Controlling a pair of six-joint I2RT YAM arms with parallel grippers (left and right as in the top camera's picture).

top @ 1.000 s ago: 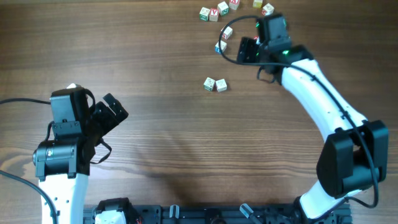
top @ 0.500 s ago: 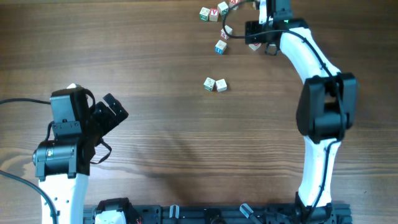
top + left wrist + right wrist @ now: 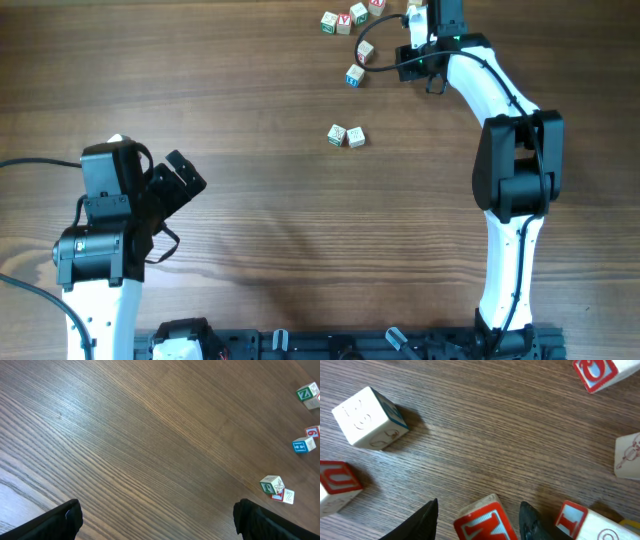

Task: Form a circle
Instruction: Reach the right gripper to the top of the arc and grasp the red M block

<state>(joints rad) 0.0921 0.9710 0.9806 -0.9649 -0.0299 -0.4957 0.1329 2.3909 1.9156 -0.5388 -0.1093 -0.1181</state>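
Note:
The circle (image 3: 350, 18) is a close group of small whitish letter cubes at the table's far edge, more an arc than a ring. My right gripper (image 3: 414, 22) is at its right end. In the right wrist view the right gripper (image 3: 479, 520) stands open astride a cube with a red M (image 3: 487, 522). The right finger is close against that cube and a gap shows on the left. Beside it lie a red-lettered cube (image 3: 580, 520) and a red U cube (image 3: 337, 485). My left gripper (image 3: 180, 180) hangs open over bare wood, far away; the left wrist view shows the left gripper (image 3: 160, 527) empty.
Two loose cubes (image 3: 346, 136) lie together mid-table, also seen as the green-faced pair (image 3: 277, 490). A blue-sided cube (image 3: 355, 75) and another cube (image 3: 365, 52) lie between them and the group. A white cube (image 3: 370, 417) and a red O cube (image 3: 597, 372) lie ahead of the right jaws.
The right arm has swung toward the far edge and now sits over the cube group. Its jaws have narrowed around the red M cube. The left arm has not moved.

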